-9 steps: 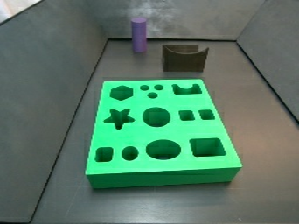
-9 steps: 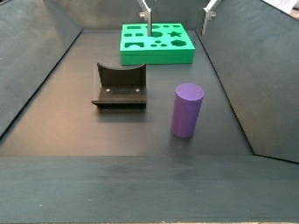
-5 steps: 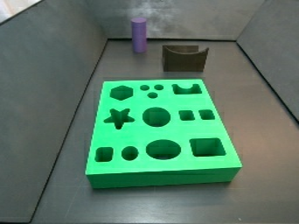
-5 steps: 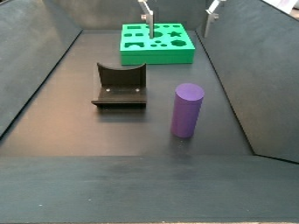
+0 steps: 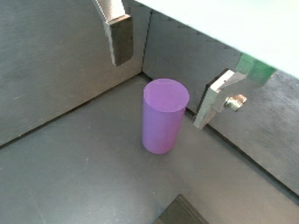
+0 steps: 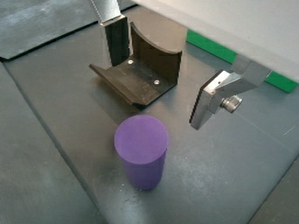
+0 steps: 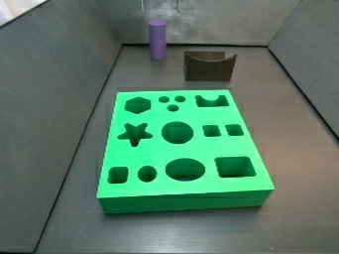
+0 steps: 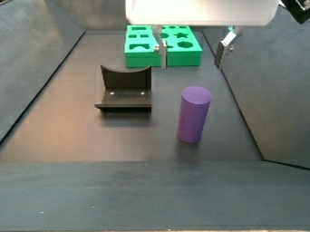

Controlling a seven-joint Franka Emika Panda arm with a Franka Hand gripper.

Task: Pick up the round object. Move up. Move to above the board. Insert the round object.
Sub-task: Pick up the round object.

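Note:
The round object, a purple peg [image 5: 163, 118], stands upright on the dark floor; it also shows in the wrist view [image 6: 140, 150] and in both side views [image 7: 158, 40] [image 8: 194, 113]. My gripper [image 5: 163, 92] is open and empty above the peg. One silver finger [image 5: 121, 39] stands to each side, not touching it. The gripper shows in another wrist view [image 6: 159, 93], faintly in a side view [image 7: 165, 12], and as a white body with fingers [image 8: 191, 50]. The green board [image 7: 185, 184] with cut-out holes lies apart from the peg; the gripper partly hides the board in a side view [image 8: 179, 50].
The dark fixture [image 6: 146, 66] stands on the floor next to the peg, between it and the board [image 7: 209, 65] [image 8: 123, 89]. Grey walls close in the floor on the sides; the peg stands close to one wall and a corner [image 5: 138, 70].
The gripper has moved a little down and across; its white body now fills the top of a side view. Peg, board and fixture have not moved.

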